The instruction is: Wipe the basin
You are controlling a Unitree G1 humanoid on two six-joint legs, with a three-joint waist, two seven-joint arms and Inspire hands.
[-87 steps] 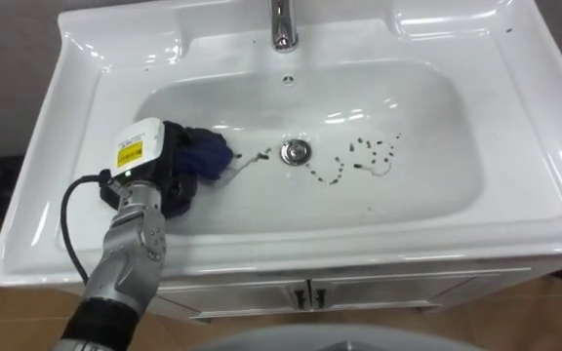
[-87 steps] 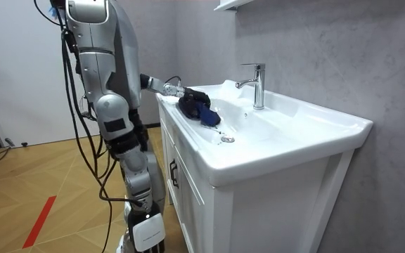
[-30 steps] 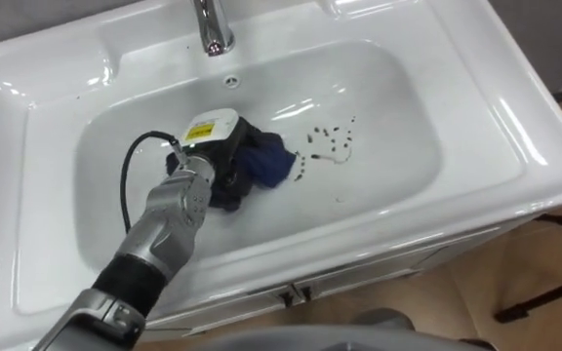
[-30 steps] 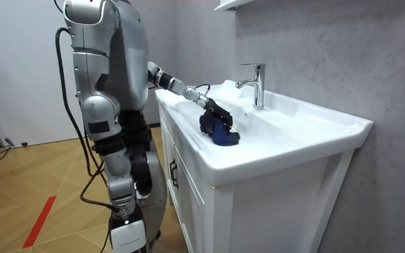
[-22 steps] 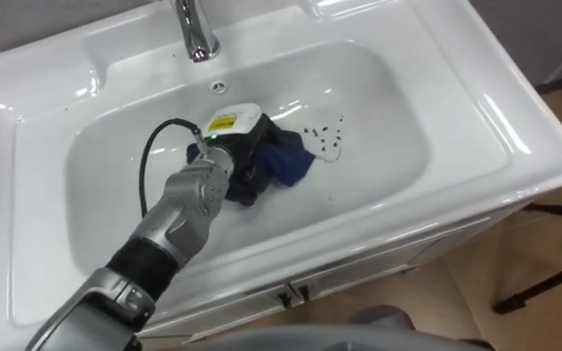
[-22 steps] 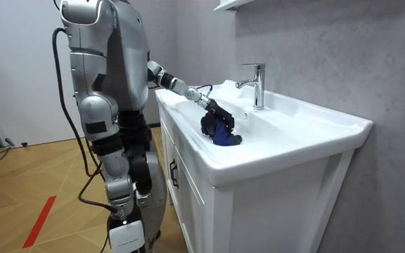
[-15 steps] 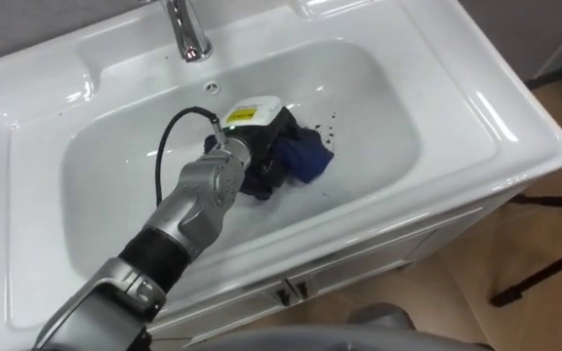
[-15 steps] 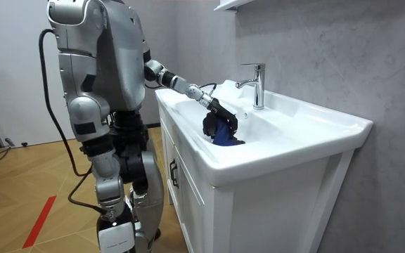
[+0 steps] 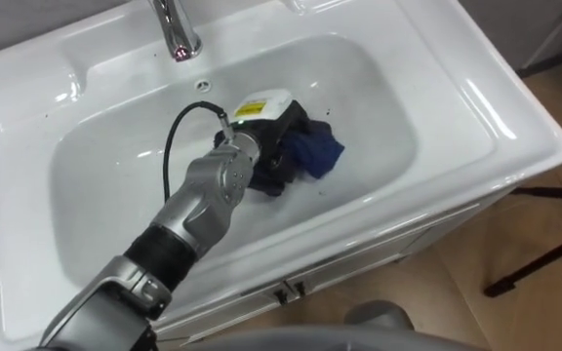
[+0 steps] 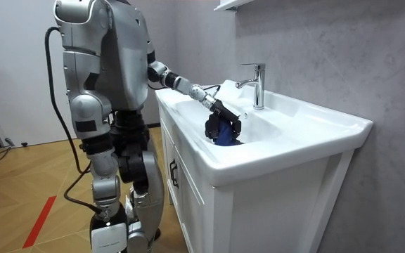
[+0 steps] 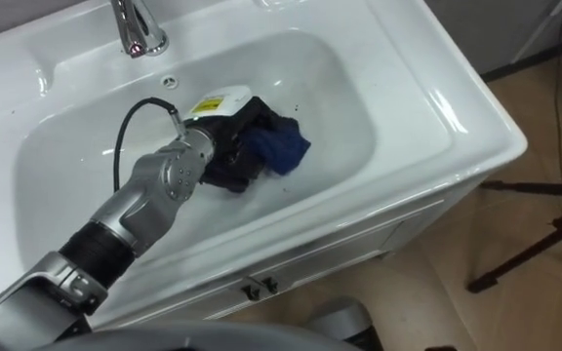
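My left hand [image 9: 258, 148] is down in the white basin [image 9: 476, 107], fingers curled on a dark blue cloth [image 9: 316, 151] that bunches out to its right on the basin floor. The right eye view has the same hand [image 11: 218, 134] and cloth [image 11: 277, 142] just right of the bowl's middle. A few small dark specks [image 9: 332, 114] lie beside the cloth. In the room view I stand at the front of the vanity, with my left arm stretched over the rim to the hand [image 10: 220, 117] and cloth [image 10: 225, 135].
A chrome tap [image 9: 174, 34] rises at the back rim, with the overflow hole [image 9: 201, 86] below it. The white cabinet doors [image 9: 291, 289] are under the front edge. A dark stand's legs [image 9: 544, 244] rest on the wooden floor to the right.
My left hand has slid the cloth rightward across the basin floor, past the drain and over the dark marks. The eye views have shifted as my body turned to the right.
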